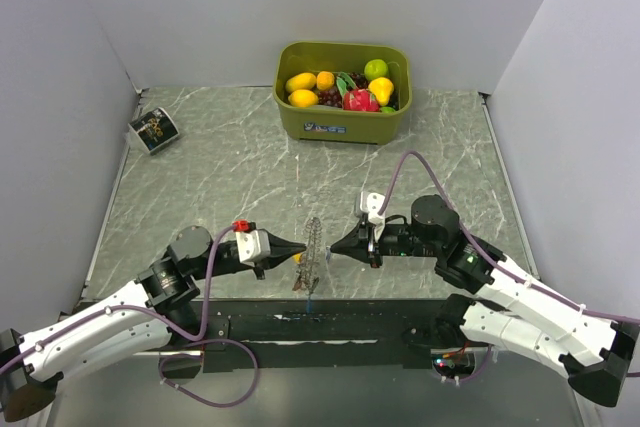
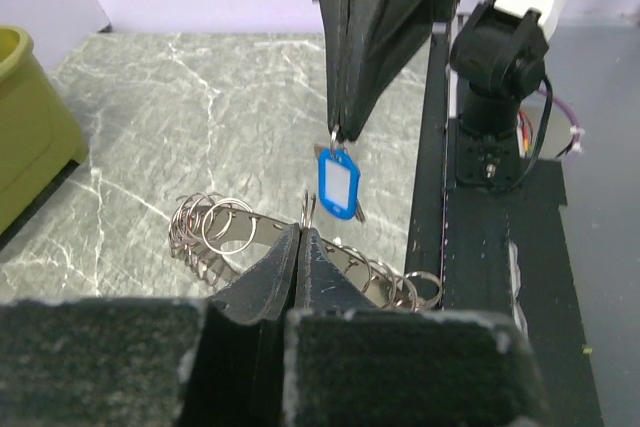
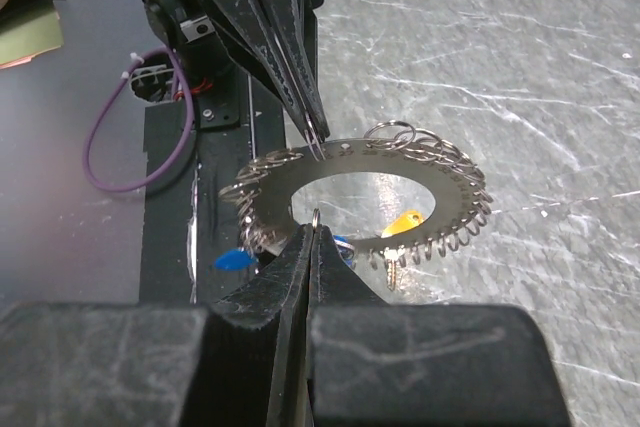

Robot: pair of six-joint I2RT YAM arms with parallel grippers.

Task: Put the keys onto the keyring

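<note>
Steel keyring (image 3: 450, 192) sits pinched in my left tool (image 2: 298, 242); opposite, my right tool (image 3: 313, 232) clamps the blue-tagged key (image 2: 338, 185), whose thin loop could slip.

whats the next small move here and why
Probably ease the right gripper toward the keyring, so the blue key tag it pinches by its small ring meets one of the loops. The left gripper has its jaws shut on the keyring, holding it steady.

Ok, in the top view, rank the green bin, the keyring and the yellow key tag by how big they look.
1. green bin
2. keyring, seen nearly edge-on, so it looks narrow
3. yellow key tag
</note>
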